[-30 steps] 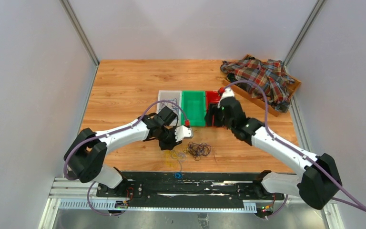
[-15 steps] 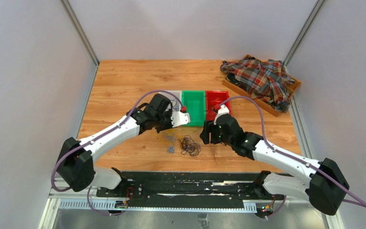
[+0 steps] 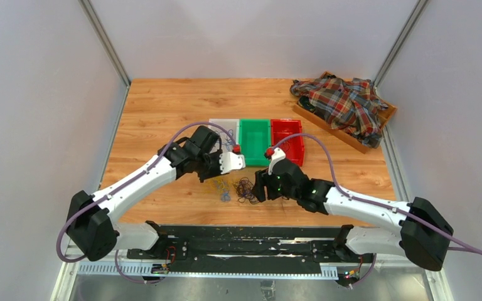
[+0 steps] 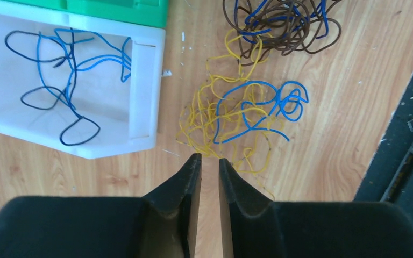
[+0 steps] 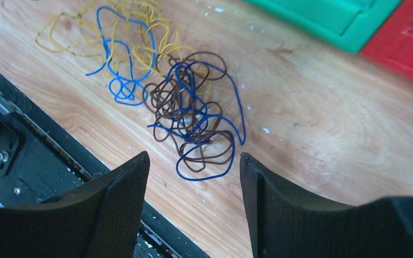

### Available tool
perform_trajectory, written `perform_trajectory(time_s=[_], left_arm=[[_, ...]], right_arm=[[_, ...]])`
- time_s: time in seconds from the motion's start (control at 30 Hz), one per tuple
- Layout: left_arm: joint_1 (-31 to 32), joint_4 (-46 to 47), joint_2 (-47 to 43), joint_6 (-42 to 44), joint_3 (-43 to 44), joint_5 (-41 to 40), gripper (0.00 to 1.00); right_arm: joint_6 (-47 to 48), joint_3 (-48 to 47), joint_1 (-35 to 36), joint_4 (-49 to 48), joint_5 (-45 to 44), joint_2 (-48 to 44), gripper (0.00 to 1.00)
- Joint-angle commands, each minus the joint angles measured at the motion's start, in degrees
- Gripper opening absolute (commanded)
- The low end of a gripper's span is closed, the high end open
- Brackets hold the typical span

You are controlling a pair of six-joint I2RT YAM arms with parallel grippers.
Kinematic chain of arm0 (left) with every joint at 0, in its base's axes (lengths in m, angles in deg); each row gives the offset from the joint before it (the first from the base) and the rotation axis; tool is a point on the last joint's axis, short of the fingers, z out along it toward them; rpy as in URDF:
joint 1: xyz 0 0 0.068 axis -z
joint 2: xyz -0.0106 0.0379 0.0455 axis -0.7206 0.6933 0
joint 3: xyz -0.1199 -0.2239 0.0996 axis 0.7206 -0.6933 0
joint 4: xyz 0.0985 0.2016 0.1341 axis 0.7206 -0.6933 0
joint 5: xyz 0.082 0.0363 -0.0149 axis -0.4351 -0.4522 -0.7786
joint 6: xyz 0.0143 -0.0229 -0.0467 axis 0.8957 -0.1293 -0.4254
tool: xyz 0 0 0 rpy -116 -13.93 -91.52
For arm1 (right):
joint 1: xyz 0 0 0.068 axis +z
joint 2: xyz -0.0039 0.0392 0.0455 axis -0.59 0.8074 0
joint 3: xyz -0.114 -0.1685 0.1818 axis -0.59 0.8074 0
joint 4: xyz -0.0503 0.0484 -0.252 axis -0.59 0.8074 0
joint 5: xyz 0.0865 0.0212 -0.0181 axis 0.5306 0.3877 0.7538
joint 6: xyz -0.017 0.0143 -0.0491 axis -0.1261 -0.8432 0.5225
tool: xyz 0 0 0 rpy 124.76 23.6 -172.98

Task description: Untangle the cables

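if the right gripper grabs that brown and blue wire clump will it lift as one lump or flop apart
Probably floppy: the brown and blue clump is thin loose loops lying flat on the table, so it should sag. Likely light too. It may drag the yellow wires along, since strands overlap where they meet.

bright, even light with soft shadows; cables [image 5: 193, 123] sharp, wrist-view edges slightly blurred.

Blue-yellow-brown cables [image 5: 191, 121], green bin [image 3: 255, 141], red bin [image 3: 285, 126], plaid shirt [image 3: 342, 103]
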Motion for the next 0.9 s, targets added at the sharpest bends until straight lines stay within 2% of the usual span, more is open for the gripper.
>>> perform_trajectory(time_s=[0.0, 0.07, 0.17, 0.3, 0.5, 0.67, 0.87], left_arm=[[-0.18, -2.58, -2.73, -1.5, -0.17, -0.09, 0.37], [-0.38, -3.96, -3.71, -1.8, 0.58, 0.53, 0.5], [-0.7, -6.83, -4.61, -3.17, 2.04, 2.84, 0.54], [-5.04, -6.45, -4.5, -5.01, 0.52, 7.0, 0.52], [-20.99, -2.92, 0.52, -2.19, -4.7, 16.7, 0.48], [-22.68, -1.83, 1.38, -3.86, -6.72, 23.11, 0.48], [-22.65, 2.89, 2.19, -6.97, -10.56, 26.1, 0.49]], right_arm=[[3.17, -0.61, 5.6, -3.92, -3.56, 0.86, 0.62], [4.16, -0.64, 7.23, -6.62, -3.86, 1.27, 0.6], [6.05, -1.62, 9.92, -10.14, -4.8, 2.62, 0.56], [7.76, -2.99, 12.27, -15.0, -3.92, 6.42, 0.53], [7.47, -7.17, 12.37, -19.72, -0.89, 16.77, 0.5], [7.46, -12.1, 12.34, -20.08, 1.43, 25.31, 0.48], [8.33, -15.57, 12.34, -17.96, 0.82, 32.78, 0.47]])
